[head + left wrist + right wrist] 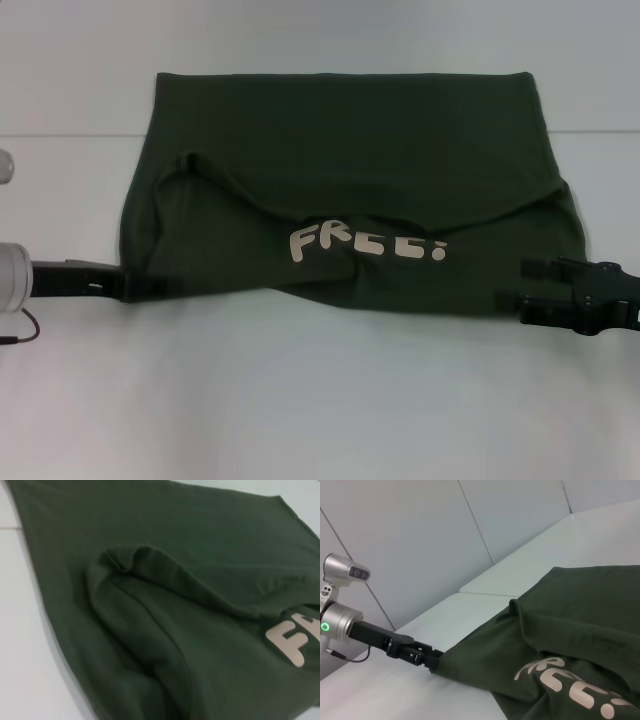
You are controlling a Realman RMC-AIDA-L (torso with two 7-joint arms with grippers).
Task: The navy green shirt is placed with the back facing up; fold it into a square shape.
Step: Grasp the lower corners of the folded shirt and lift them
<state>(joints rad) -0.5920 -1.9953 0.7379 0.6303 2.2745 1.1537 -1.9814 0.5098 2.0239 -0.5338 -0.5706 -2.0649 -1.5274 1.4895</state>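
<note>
The navy green shirt [340, 150] lies spread on the white table, its near part folded over so the cream "FREE!" lettering [365, 243] faces up. The fold makes a raised ridge [150, 565], and the shirt [580, 630] fills the lower right wrist view. My left gripper [150, 287] reaches in from the left at the shirt's near left corner and is open at the cloth edge; the right wrist view shows that left gripper [434, 661] at the corner. My right gripper [528, 287] sits at the shirt's near right corner, fingers spread apart, nothing visibly clamped between them.
The white table [320, 400] stretches bare in front of the shirt, with a seam line [60, 134] across the back. A thin cable [22, 330] hangs by the left arm. Grey wall panels [420, 530] rise behind the table's left side.
</note>
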